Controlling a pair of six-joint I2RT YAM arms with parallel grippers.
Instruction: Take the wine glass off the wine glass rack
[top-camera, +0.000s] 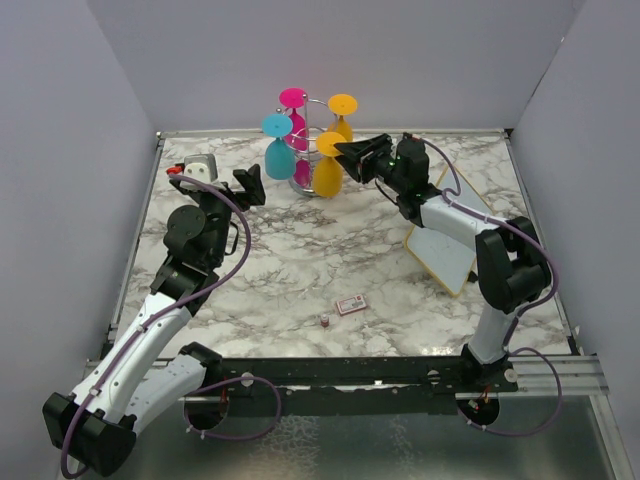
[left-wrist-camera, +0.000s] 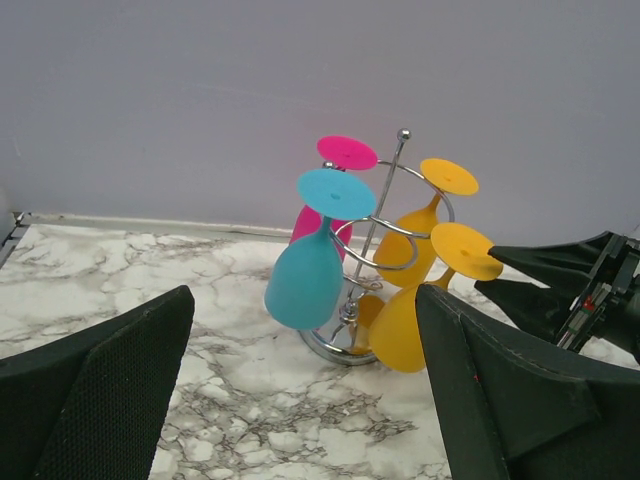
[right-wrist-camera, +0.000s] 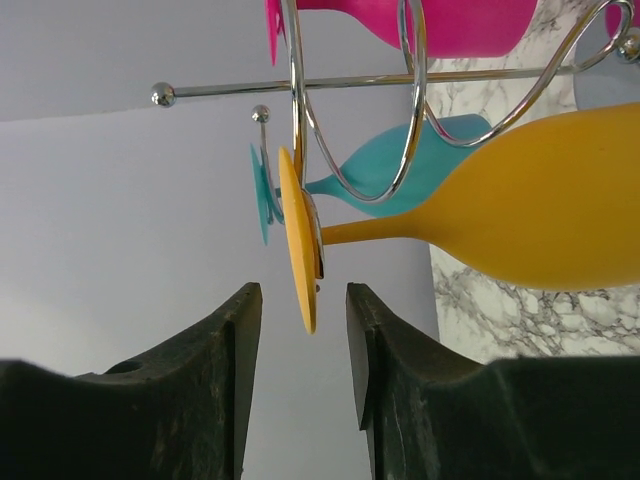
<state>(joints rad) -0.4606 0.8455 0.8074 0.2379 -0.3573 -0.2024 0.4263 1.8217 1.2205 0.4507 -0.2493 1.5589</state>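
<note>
the yellow wine glass (top-camera: 328, 172) hangs upside down on the wine glass rack (left-wrist-camera: 335, 345), far across the surface (top-camera: 300, 270). the right fingers (right-wrist-camera: 200, 380) gape round its flat foot (right-wrist-camera: 297, 240), not touching; the left fingers (left-wrist-camera: 110, 400) gape too. it looks light and slippery (plastic, maybe), so pinch the stem (right-wrist-camera: 370, 232).

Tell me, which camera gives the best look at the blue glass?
The left wrist view. There the blue glass hangs whole and unblocked, upside down on the chrome rack. The top view shows it small, from above. The right wrist view shows only part of it, behind a yellow glass and the rack's wires.
</note>
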